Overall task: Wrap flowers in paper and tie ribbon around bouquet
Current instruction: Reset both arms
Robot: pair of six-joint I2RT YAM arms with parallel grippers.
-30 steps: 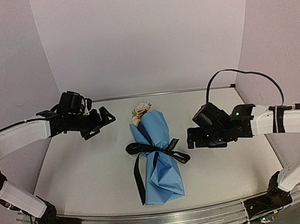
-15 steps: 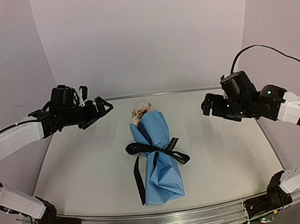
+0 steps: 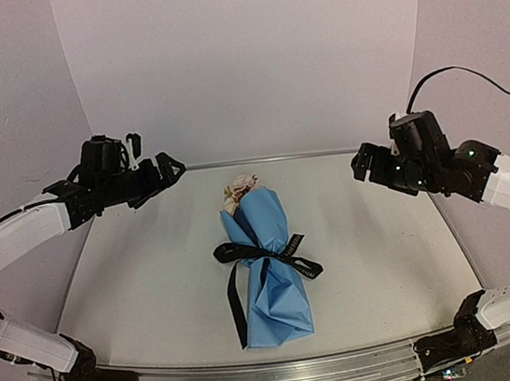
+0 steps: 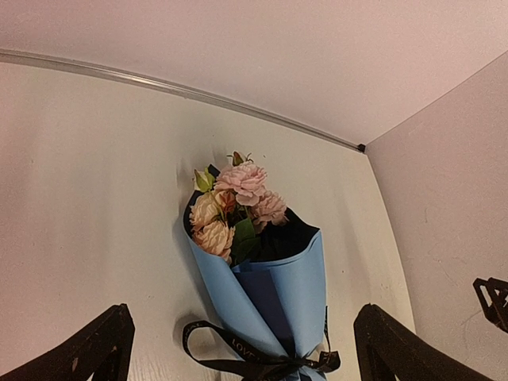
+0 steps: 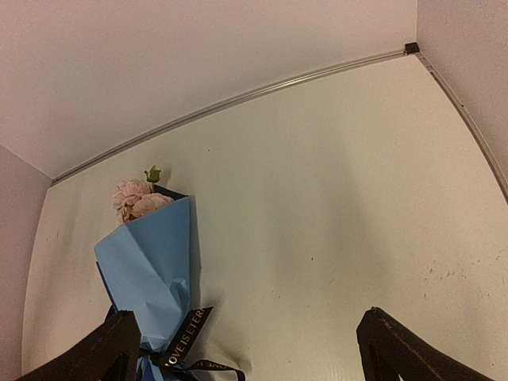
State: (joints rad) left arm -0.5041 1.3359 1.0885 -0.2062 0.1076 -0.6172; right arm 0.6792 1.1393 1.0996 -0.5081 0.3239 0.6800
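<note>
The bouquet (image 3: 267,266) lies in the middle of the table, its light blue paper (image 3: 276,296) wrapped round the flowers (image 3: 241,190), whose pink heads point to the back wall. A black ribbon (image 3: 268,250) is tied round its waist, one tail trailing down the left side. My left gripper (image 3: 163,172) hangs open, high at the back left, apart from the bouquet. High at the back right is my right gripper (image 3: 362,163), open too. The left wrist view shows flowers (image 4: 234,202), paper (image 4: 298,274) and ribbon (image 4: 230,353) between open fingers (image 4: 103,341). The right wrist view shows the paper (image 5: 151,262) at left.
Pale walls close the table at the back and both sides, with a metal strip (image 3: 279,157) along the back edge. An aluminium rail (image 3: 279,375) carries both arm bases at the near edge. A black cable (image 3: 466,80) loops above the right arm.
Both arms have risen and drawn back from the bouquet, the left toward the back left, the right up toward the back right. The bouquet has not moved.
</note>
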